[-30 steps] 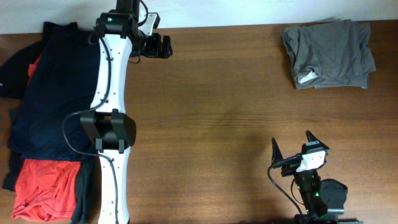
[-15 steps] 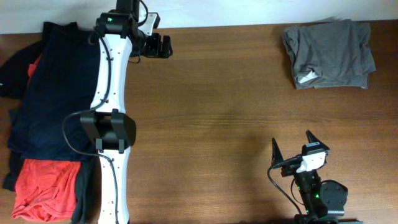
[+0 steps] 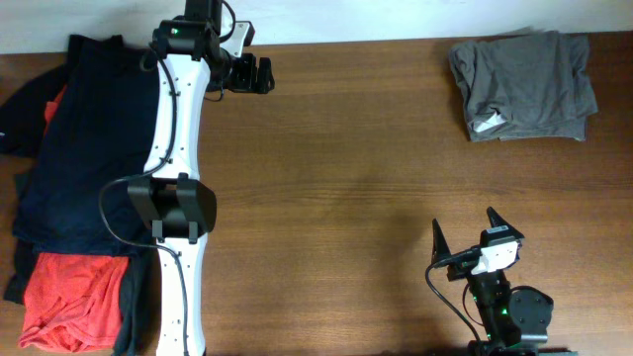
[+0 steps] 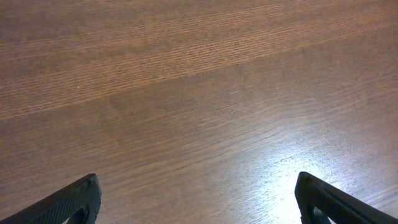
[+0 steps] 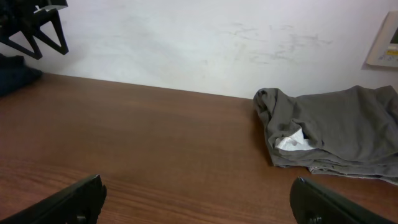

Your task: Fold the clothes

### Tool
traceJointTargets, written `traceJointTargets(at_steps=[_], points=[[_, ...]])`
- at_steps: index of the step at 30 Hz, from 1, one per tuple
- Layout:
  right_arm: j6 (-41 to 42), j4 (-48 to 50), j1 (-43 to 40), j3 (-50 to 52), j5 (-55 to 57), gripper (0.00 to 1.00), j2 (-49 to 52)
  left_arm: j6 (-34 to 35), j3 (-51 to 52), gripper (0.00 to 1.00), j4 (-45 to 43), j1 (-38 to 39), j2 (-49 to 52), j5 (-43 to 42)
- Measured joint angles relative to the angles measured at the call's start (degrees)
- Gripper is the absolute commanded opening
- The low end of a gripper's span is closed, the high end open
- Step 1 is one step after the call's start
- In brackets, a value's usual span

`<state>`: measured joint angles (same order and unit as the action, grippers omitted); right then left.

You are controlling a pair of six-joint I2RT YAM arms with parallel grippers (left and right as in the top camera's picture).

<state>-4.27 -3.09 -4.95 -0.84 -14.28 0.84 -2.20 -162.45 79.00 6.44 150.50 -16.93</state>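
Lying at the far right corner of the brown wooden bench, the wrinkled grey-brown cotton shorts form a compact, squarish bundle with layers stacked. A small white label pokes out at its near left corner. Judged folded, or close to it: the edges are uneven and the outline a bit lumpy, so a tidying press may be all that is left. Left fingers are spread wide and hold nothing, over bare wood at the far left part of the bench, well apart from the shorts. Right fingers are likewise splayed and empty at the near right edge, aimed toward the far side; the bundle shows ahead and to the right in the right wrist view. Neither arm touches cloth. A heap of dark navy fabric with an orange-red garment lies loose along the left edge, unfolded, and looks to be no part of this job.
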Motion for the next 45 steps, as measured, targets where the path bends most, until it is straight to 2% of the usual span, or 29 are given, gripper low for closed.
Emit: traceJointTargets(at_steps=[3,8,13,16,19,23,30,33,36,39,42,45], points=[[-0.04,-0.02,0.0,0.0,0.0,0.99,0.0,0.0,0.0,0.99,-2.08,0.42,-0.07,1.33],[-0.02,0.0,0.0,0.0,-0.02,0.99,0.0,-2.27,0.15,0.99,-12.35,3.21,-3.26,6.78],[-0.02,0.0,0.0,0.0,-0.17,0.99,0.0,-7.13,1.16,0.99,-19.08,6.1,-14.05,8.02],[-0.04,0.0,0.0,0.0,-0.17,0.99,0.0,-8.63,6.25,0.99,-24.79,6.21,-23.43,8.28],[0.0,0.0,0.0,0.0,-0.17,0.99,0.0,-9.22,18.97,0.99,-32.59,5.51,-33.79,8.61],[-0.07,0.0,0.0,0.0,-0.17,0.99,0.0,-9.64,41.2,0.99,-42.51,4.7,-45.07,8.9],[-0.04,0.0,0.0,0.02,-0.17,0.99,0.0,-9.88,72.59,0.99,-51.47,2.75,-56.83,8.94],[-0.02,0.02,0.0,0.02,-0.17,0.99,-0.04,-10.05,85.2,0.99,-58.03,2.03,-63.34,9.11],[-0.07,0.04,0.0,0.02,-0.17,0.99,-0.04,-10.23,99.32,0.99,-69.05,1.99,-72.13,9.46],[-0.07,0.07,0.0,0.02,-0.17,0.99,-0.09,-10.29,111.16,0.99,-75.38,1.99,-80.39,9.53],[-0.02,0.04,0.0,0.02,-0.2,0.99,-0.09,-10.27,127.49,0.99,-83.78,1.99,-90.6,10.84],[-0.02,0.04,0.0,0.04,-0.2,0.99,-0.15,-10.27,138.33,0.99,-86.88,1.42,-98.66,11.89]])
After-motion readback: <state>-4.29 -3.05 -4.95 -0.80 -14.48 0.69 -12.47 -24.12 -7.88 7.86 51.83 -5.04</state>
